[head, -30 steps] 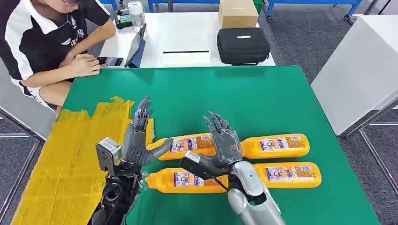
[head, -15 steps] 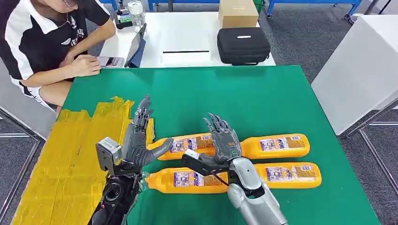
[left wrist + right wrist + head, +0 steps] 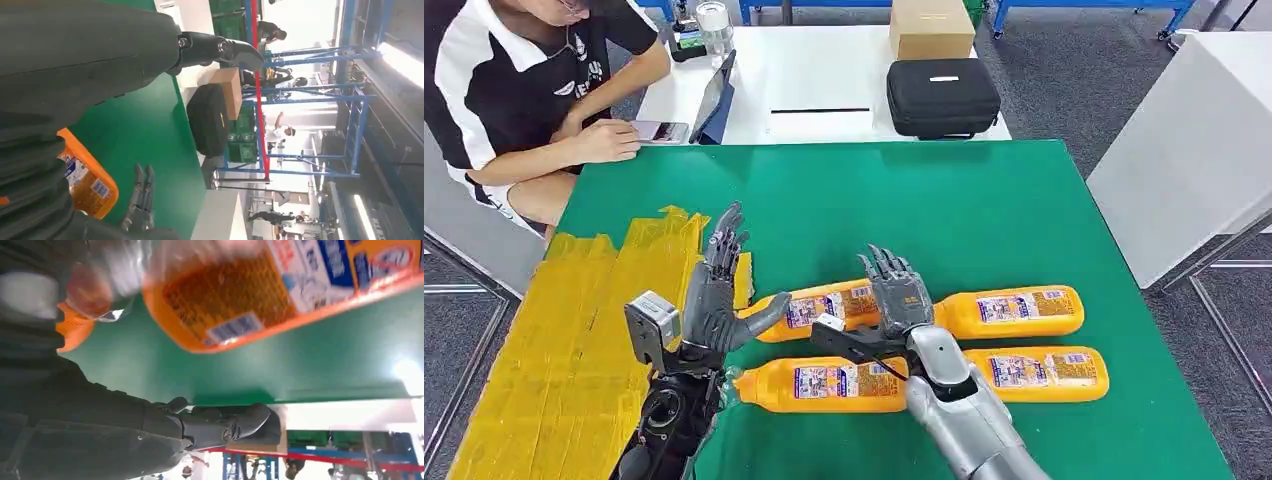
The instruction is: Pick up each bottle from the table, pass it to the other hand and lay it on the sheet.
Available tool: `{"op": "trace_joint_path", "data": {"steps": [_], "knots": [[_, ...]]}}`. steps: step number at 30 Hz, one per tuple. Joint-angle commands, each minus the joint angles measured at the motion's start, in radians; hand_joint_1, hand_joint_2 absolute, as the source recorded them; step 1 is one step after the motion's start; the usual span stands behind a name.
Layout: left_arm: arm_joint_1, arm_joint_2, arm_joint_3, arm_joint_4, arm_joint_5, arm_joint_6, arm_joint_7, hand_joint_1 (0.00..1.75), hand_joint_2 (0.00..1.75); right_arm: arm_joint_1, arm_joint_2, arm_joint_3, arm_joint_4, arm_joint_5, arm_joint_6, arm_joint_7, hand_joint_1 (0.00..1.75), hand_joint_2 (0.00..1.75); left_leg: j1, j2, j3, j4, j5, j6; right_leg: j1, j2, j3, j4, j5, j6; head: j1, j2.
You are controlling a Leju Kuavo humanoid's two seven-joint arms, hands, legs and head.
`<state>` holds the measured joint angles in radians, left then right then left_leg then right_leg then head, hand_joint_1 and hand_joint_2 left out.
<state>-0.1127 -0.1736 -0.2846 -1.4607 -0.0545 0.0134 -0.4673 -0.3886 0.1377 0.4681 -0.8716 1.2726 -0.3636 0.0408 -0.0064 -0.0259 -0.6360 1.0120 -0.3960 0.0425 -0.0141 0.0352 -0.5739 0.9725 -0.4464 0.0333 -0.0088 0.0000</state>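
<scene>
Several orange bottles lie on the green table (image 3: 984, 210) in two rows. My right hand (image 3: 892, 298) hovers open over the base of the back-left bottle (image 3: 819, 308), fingers spread and pointing away, thumb between the rows. The right wrist view shows that bottle (image 3: 280, 290) close up, past the hand (image 3: 125, 440). The front-left bottle (image 3: 819, 383) lies partly under my right forearm. My left hand (image 3: 719, 290) stands open by the back-left bottle's neck, fingers up, thumb toward it. The left wrist view shows the hand (image 3: 75, 60) and an orange bottle (image 3: 87, 182).
The yellow sheet (image 3: 554, 340) covers the table's left part. Two more bottles (image 3: 1009, 310) (image 3: 1039, 370) lie to the right. A seated person (image 3: 524, 90) with a phone is at the far left. Behind the table, a white desk holds a black case (image 3: 942, 97) and a cardboard box (image 3: 929, 28).
My right hand has edged slightly left and forward over the back-left bottle, and the forearm has followed. The left hand and the bottles stay where they were.
</scene>
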Motion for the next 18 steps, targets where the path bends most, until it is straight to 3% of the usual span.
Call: {"op": "trace_joint_path", "data": {"steps": [1, 10, 18], "knots": [[-0.041, 0.003, 0.007, 0.086, 0.006, -0.002, 0.0, 0.0, 1.75, -0.138, 0.045, 0.002, 0.286, 0.021, -0.009, -0.027, 0.0, 1.75, 0.001, 0.003, 0.005, 0.0, -0.002, -0.003, 0.002, -0.002, 0.005, -0.001, -0.001, -0.002, 0.0, 0.0], [-0.077, 0.003, 0.003, 0.127, 0.01, -0.005, -0.007, 0.0, 1.75, -0.179, 0.049, 0.028, 0.335, 0.063, 0.013, -0.019, 0.0, 1.75, 0.001, 0.002, 0.005, 0.0, -0.002, -0.003, 0.001, -0.003, 0.005, -0.001, -0.001, -0.002, 0.0, 0.0], [-0.1, 0.003, 0.005, 0.162, 0.017, -0.004, -0.02, 0.0, 1.75, -0.212, 0.061, 0.117, 0.404, 0.146, 0.041, -0.082, 0.0, 1.75, 0.0, 0.001, 0.002, 0.0, -0.001, -0.002, 0.001, -0.002, 0.002, 0.0, -0.001, -0.001, 0.0, 0.0]]}}
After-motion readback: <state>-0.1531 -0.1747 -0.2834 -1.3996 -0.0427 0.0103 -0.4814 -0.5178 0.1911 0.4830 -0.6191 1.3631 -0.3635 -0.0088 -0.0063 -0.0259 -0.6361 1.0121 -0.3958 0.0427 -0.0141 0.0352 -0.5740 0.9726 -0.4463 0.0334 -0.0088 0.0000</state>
